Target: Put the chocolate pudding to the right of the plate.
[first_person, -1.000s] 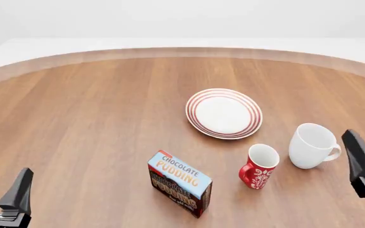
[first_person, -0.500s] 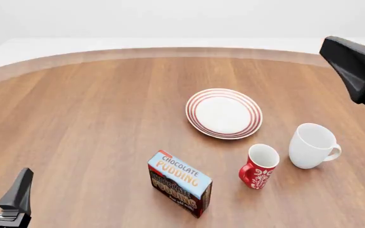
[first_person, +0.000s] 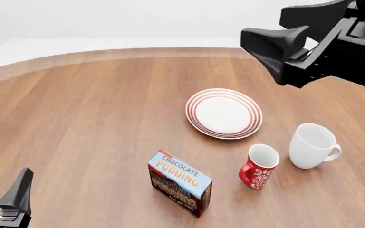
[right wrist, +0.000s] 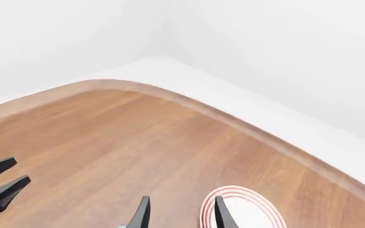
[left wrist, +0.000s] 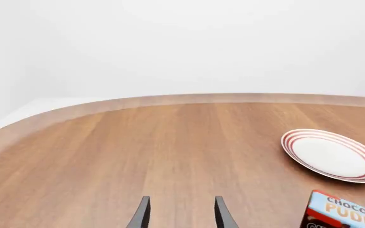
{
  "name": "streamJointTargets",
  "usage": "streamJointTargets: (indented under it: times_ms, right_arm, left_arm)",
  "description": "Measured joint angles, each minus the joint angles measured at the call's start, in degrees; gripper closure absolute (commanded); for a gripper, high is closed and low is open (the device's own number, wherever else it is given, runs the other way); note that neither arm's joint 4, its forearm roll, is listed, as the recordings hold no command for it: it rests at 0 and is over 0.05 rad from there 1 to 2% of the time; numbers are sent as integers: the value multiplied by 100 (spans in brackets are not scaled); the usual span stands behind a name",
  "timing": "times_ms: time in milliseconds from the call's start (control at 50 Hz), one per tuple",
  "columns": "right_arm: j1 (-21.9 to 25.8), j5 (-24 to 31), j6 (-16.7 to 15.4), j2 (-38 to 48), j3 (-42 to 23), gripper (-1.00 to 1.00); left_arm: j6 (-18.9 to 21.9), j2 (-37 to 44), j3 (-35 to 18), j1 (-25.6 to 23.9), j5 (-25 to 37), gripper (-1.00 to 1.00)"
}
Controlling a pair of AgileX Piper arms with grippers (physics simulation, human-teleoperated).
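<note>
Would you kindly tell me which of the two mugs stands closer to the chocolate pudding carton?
The red patterned mug; it stands between the chocolate pudding carton and the plain white mug, which sits further right.

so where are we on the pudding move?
Nothing done yet: the chocolate pudding sits untouched on the table, nearer the arms than the plate and a bit to its left. In hand: the right gripper is open and empty, raised over the plate's far-right side; the left gripper is open and empty at the near-left edge. Left: grasp, carry, and set the pudding down right of the plate.
</note>
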Motion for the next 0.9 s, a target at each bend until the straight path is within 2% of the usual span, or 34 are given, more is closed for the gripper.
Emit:
streamJointTargets:
  times_ms: [400, 900]
  right_arm:
    - [138, -325, 492, 602, 571, -100]
    - [306, -543, 837, 929, 1208, -100]
  left_arm:
    - [0, 0, 0, 0, 0, -100]
    - [0, 0, 0, 0, 0, -100]
